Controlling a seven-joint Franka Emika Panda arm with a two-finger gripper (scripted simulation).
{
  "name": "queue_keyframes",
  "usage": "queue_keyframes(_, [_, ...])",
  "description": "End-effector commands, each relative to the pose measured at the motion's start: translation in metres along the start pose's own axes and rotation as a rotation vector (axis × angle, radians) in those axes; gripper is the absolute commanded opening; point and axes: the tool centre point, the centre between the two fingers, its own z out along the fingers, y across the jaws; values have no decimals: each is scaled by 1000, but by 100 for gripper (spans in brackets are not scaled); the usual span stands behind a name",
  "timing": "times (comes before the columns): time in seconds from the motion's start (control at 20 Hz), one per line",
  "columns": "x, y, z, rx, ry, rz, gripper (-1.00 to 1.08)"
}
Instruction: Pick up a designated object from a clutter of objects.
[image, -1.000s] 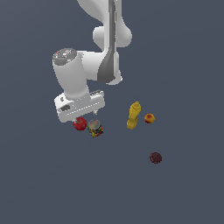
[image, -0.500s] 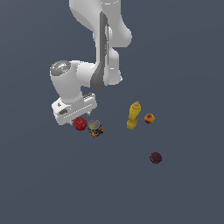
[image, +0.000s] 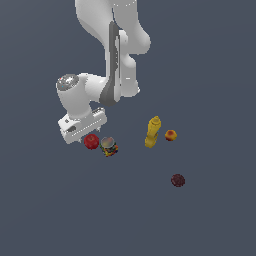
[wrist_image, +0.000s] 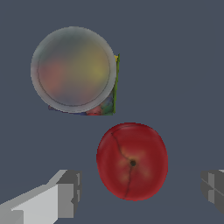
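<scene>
The designated object, a glossy red apple (image: 91, 141) (wrist_image: 132, 161), rests on the grey floor just below the hand of the arm. My gripper (image: 86, 139) (wrist_image: 142, 192) is open and hovers over it; in the wrist view one finger (wrist_image: 65, 194) shows on one side of the apple and the other finger (wrist_image: 214, 186) on the opposite side, neither touching it. The multicoloured can (image: 108, 146) (wrist_image: 74, 70) stands right beside the apple. A yellow bottle (image: 153, 132), a small orange-yellow fruit (image: 171, 135) and a dark maroon ball (image: 178, 180) make up the rest of the clutter.
The white arm (image: 110, 60) rises above the hand toward the back. The bottle and small fruit sit to the exterior view's right of the can, and the maroon ball lies nearer the front right.
The hand has swung toward the exterior view's left and come lower over the apple. No object has moved.
</scene>
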Motion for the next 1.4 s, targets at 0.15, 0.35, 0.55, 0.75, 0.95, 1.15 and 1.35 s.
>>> queue_keyframes(0.15, [-2, 0, 2, 0, -1, -8, 100])
queue_keyframes(0.35, [-3, 0, 7, 0, -1, -8, 100])
queue_keyframes(0.55, [-3, 0, 21, 0, -1, -8, 100])
queue_keyframes(0.75, [-4, -1, 40, -1, -1, -10, 100])
queue_keyframes(0.95, [-4, 0, 51, -1, -1, -10, 100])
queue_keyframes(1.15, [-4, 0, 53, -1, -1, -10, -100])
queue_keyframes(1.35, [-4, 0, 53, -1, -1, -10, -100])
